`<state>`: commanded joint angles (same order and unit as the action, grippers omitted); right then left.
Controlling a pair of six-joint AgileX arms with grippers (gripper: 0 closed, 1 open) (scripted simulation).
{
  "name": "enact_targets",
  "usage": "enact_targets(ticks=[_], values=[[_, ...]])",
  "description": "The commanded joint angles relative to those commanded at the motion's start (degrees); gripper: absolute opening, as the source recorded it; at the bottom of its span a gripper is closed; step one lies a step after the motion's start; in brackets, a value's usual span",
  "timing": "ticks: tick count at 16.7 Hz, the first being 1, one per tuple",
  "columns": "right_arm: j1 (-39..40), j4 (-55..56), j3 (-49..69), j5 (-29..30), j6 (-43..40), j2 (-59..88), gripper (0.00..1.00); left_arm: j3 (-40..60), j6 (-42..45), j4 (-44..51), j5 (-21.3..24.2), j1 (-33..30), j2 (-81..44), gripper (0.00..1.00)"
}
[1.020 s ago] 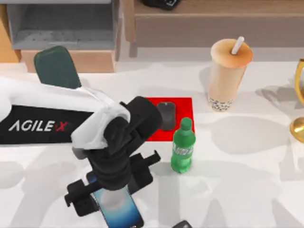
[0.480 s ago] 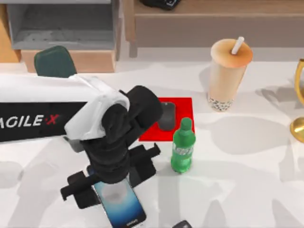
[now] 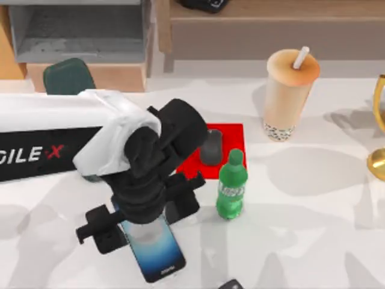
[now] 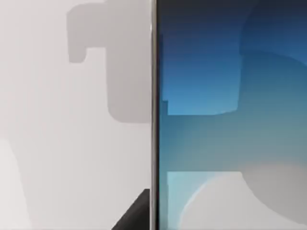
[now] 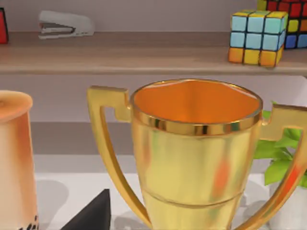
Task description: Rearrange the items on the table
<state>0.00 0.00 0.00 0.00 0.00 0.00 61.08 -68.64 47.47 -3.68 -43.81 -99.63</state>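
My left gripper (image 3: 143, 224) is shut on the black smartphone (image 3: 154, 251), whose blue-white screen faces up near the table's front edge, left of centre. In the left wrist view the smartphone (image 4: 230, 120) sits very close, casting a shadow on the white table (image 4: 57, 158). The dark grey mouse (image 3: 211, 146) lies on the red mat (image 3: 230, 136), partly behind my left wrist. At the back right stands the tan bubble-tea cup (image 3: 289, 96) with its white straw; the cup (image 5: 14, 158) also shows in the right wrist view. A dark fingertip (image 5: 91, 213) of my right gripper shows there.
A green soda bottle (image 3: 231, 184) stands upright just right of my left gripper. A gold trophy (image 3: 378, 138) (image 5: 196, 158) is at the right edge. Shelf units (image 3: 252, 27) line the back, holding a stapler (image 5: 64, 24) and a colour cube (image 5: 256, 37). A dark green object (image 3: 69, 77) sits back left.
My left arm has drawn back slightly toward the left, and its gripper has carried the smartphone only slightly away from the front edge.
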Motion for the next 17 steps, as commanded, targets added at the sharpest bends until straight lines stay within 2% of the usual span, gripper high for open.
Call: enact_targets(ticks=[4, 13, 17], values=[[0.00, 0.00, 0.00, 0.00, 0.00, 0.00, 1.00, 0.19, 2.86, -3.63, -10.81, -1.17, 4.99, 0.00], [0.00, 0.00, 0.00, 0.00, 0.00, 0.00, 1.00, 0.05, 13.38, -13.82, -42.78, 0.88, 10.93, 0.00], [0.00, 0.00, 0.00, 0.00, 0.00, 0.00, 1.00, 0.45, 16.46, -17.41, -51.90, 1.70, 10.84, 0.00]])
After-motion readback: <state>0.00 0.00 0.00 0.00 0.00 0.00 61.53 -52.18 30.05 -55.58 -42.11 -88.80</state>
